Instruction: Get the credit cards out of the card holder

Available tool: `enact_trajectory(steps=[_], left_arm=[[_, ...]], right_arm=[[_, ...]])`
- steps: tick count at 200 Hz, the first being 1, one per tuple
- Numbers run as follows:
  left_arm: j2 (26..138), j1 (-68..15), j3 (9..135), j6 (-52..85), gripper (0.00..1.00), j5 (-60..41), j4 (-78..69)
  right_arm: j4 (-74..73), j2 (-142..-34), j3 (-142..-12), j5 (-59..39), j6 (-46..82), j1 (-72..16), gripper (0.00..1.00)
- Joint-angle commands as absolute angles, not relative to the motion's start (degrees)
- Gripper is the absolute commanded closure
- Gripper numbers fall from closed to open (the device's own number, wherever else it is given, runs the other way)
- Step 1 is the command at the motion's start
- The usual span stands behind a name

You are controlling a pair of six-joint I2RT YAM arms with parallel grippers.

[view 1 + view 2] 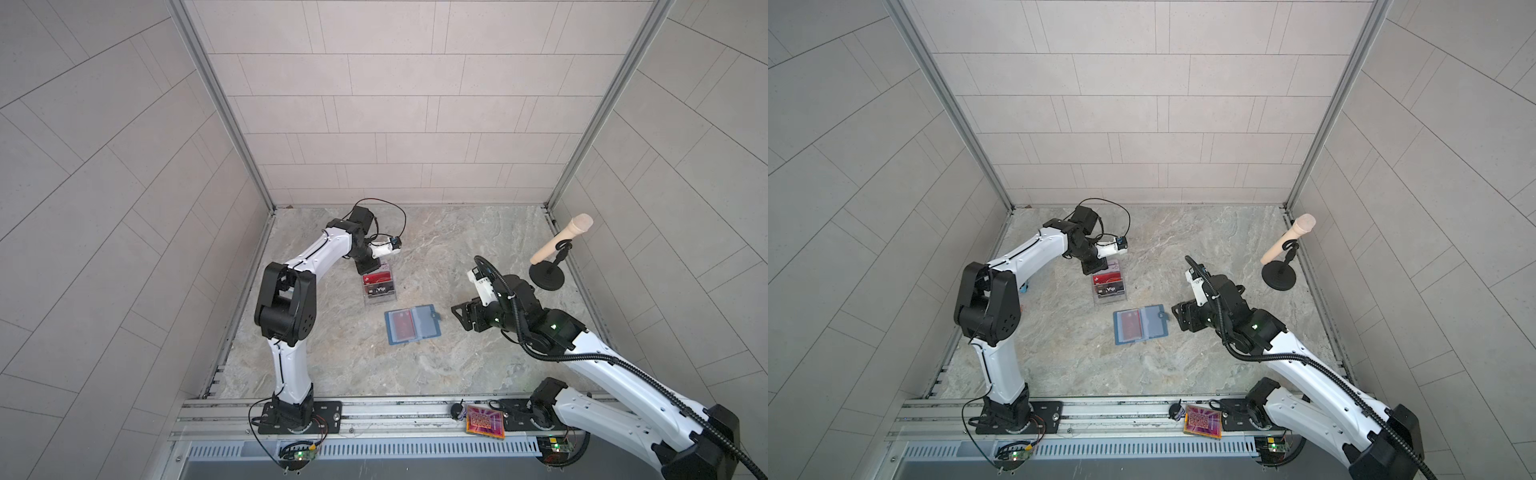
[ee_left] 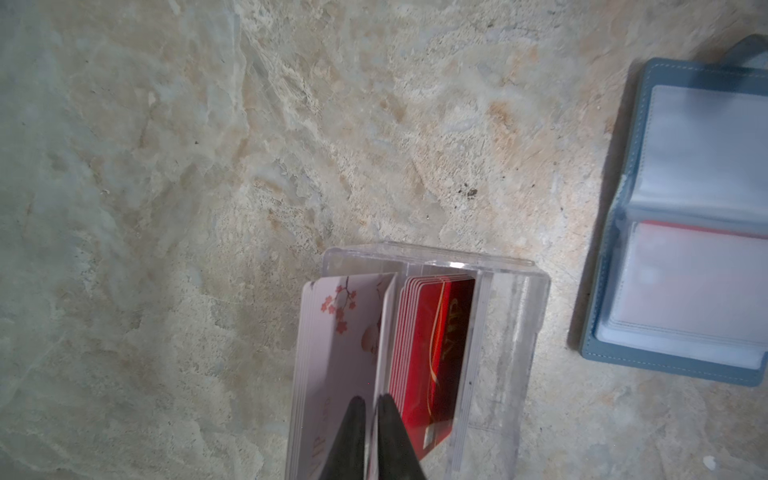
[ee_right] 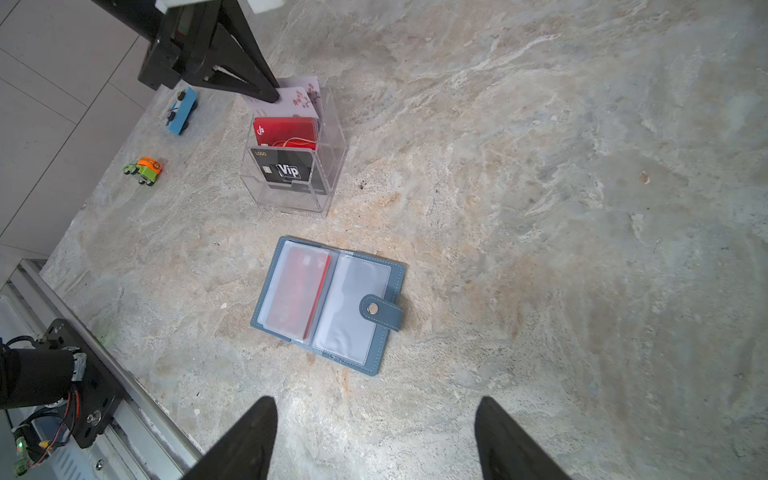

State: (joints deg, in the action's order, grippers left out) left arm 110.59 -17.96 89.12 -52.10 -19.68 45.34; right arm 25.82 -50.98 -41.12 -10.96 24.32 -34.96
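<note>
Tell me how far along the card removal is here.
Done: red cards and a black card sit in the acrylic stand, outside the open card holder. In hand: the left gripper straddles a pale card in the stand's back tier; whether it grips is unclear. Left: one sleeved card, red, is in the holder; the right gripper hovers open nearby.

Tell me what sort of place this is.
Probably a robot test cell: a left arm and right arm bolted to an aluminium rail, plain panel walls boxing in a marble-look tabletop, and a prop microphone.
</note>
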Motion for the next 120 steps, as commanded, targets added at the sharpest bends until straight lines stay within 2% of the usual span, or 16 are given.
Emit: enact_trajectory(steps=[1, 64, 120], left_arm=[[111.2, -17.6, 90.2, -51.4, 0.84, -20.8, 46.5], [109.1, -17.6, 90.4, -49.8, 0.79, -18.6, 45.2], [102.2, -17.6, 90.1, -47.2, 0.58, -15.7, 43.2]], right_arm=[[24.8, -50.0, -40.7, -10.5, 25.1, -34.8, 0.23], [23.8, -50.7, -40.7, -10.6, 25.7, -34.6, 0.23], [23.6, -55.2, -42.9, -16.7, 25.6, -34.7, 0.24]])
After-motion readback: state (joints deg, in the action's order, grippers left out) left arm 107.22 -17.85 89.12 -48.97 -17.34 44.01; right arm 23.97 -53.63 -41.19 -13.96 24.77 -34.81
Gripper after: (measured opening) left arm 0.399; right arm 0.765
